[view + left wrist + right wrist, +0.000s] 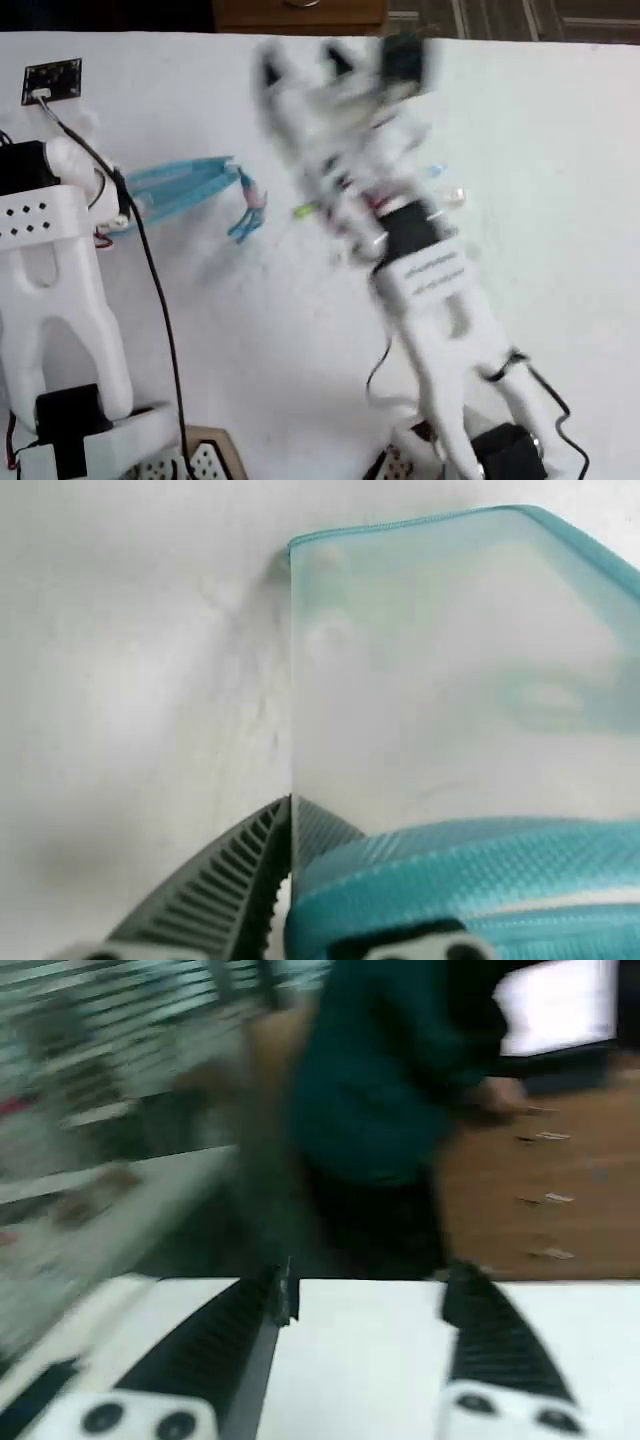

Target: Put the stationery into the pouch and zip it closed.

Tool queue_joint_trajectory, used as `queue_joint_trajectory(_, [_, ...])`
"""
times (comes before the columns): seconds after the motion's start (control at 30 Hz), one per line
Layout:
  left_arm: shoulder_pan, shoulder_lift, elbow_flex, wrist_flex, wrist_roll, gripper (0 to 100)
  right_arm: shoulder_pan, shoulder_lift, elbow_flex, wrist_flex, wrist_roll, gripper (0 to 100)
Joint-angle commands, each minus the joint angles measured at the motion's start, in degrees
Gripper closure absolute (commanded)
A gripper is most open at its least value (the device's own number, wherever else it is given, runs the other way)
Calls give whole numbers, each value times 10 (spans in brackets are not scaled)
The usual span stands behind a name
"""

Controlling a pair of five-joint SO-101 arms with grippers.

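The translucent teal pouch (185, 188) lies on the white table (540, 150) at the left, its zip pull (248, 215) trailing toward the middle. In the left wrist view my left gripper (292, 815) is shut on the pouch (450, 680) at its teal edge. My right gripper (305, 70) is blurred and held up over the far middle of the table. It stands open (365, 1295) with nothing between its black fingers (245, 1325). Small stationery pieces peek out beside the right arm: a green one (305, 210) and a blue one (433, 171).
A small black board (52, 80) with a cable sits at the far left corner. The table's far edge (380, 1282) lies just past the right gripper, with a room behind. Bare white surface spreads to the right and at the front middle.
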Motion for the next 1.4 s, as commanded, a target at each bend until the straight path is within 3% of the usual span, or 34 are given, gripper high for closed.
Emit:
queue_joint_trajectory(0.0, [-6,7,-3,0,5,978,87,87,-76,108,7,889])
queue_joint_trajectory(0.17, [-6,10,-1,0,5,978,147,245,-175,284,11,776])
queue_joint_trajectory(0.27, [-6,10,-2,0,5,978,182,313,-247,378,-74,748])
queue_joint_trajectory(0.43, [-6,10,-3,0,5,978,218,397,-328,488,-234,796])
queue_joint_trajectory(0.83, [-6,10,0,0,5,978,255,582,-390,489,-375,812])
queue_joint_trajectory(1.37, [-6,11,1,-1,4,978,293,758,-557,494,-377,815])
